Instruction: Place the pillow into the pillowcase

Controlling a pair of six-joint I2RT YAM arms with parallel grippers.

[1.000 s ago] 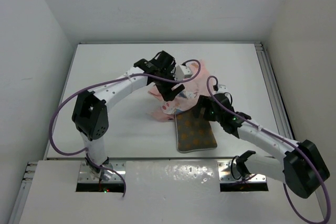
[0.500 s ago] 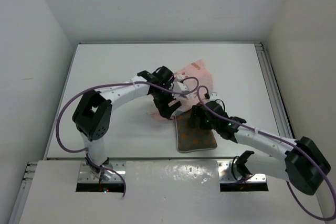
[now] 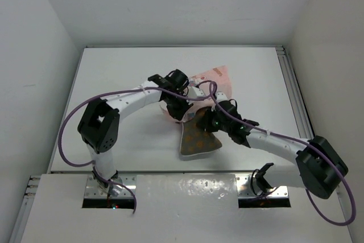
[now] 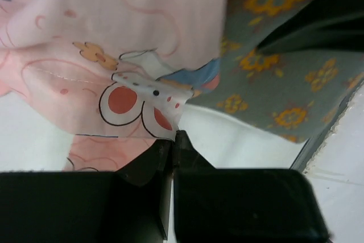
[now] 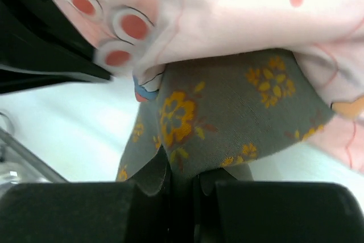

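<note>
Left gripper (image 4: pixel 173 147) — clamped on the pillowcase (image 4: pixel 114 38) edge. Right gripper (image 5: pixel 182 176) — clamped on a fold of the pillow (image 5: pixel 227 112). The pillow's far end sits at the case mouth with pink cloth draped over it. Most of the pillow lies outside on the table (image 3: pixel 114 83). Insertion is judged barely begun.

Close in on the right end effector (image 5: pixel 179 176): its two dark fingers (image 5: pixel 149 176) are pressed together, with a fold of the pillow (image 5: pixel 227 106) pinched between them. The olive-brown cloth with its orange flowers rises from the grip and fans out wide. Over its upper edge lies the pillowcase (image 5: pixel 256 15), pale pink, and the cushion's top goes in under it. On the left, a flap with red ovals rests against some black hardware (image 5: pixel 40 49). Beneath that, bare white worktop (image 5: pixel 74 123).
</note>
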